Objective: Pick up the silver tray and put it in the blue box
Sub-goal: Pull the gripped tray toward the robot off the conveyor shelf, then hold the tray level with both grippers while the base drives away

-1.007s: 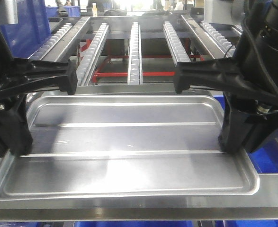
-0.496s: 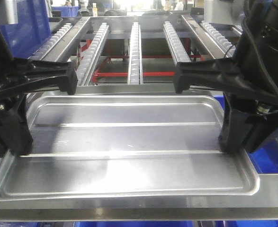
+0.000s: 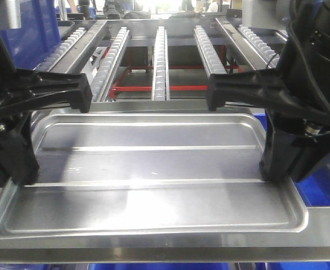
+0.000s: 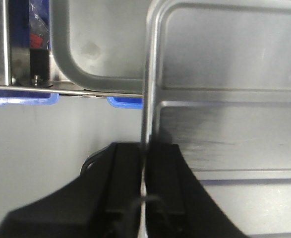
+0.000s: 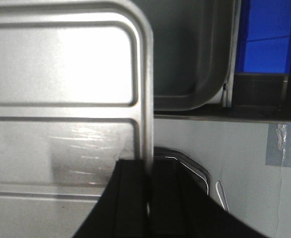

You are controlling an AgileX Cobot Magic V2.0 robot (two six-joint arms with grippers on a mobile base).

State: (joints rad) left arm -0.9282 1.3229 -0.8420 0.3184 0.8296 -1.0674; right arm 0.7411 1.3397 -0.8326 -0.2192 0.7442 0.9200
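1. The silver tray [image 3: 153, 169] lay flat and level, long side across my front view, open face up. I could see both lengthwise ridges in the centre panel.
2. Its near rim overlapped the steel bar [image 3: 165, 254] along the bottom of that view. I couldn't tell if it was resting on the bar or hanging just above it.
3. The left claw [image 4: 144, 148] was pinched narrow on the tray's left short rim, one black finger [image 4: 125, 168] on the outside and the other on the inside, with the rim edge running straight between them.
4. The right claw [image 5: 149, 171] did the same on the right short rim, closed tight on the metal, fingers on either side of the lip.
5. In the front view both black arms flanked the tray at its ends, left claw [image 3: 19, 179] and right claw [image 3: 270, 177].
6. Behind the tray were the roller rails [image 3: 160, 56], running away from me, with a red frame [image 3: 153, 88] underneath them.
7. A blue crate [image 3: 32, 31] sat far left, and more blue plastic [image 3: 325, 188] showed below the tray's right end.
8. Both wrist views showed the rounded corner of a second metal tray [image 5: 195, 74] lower down, past the held tray's edge.
9. There was a strip of tape [image 5: 284, 145] on the grey surface in the right wrist view.
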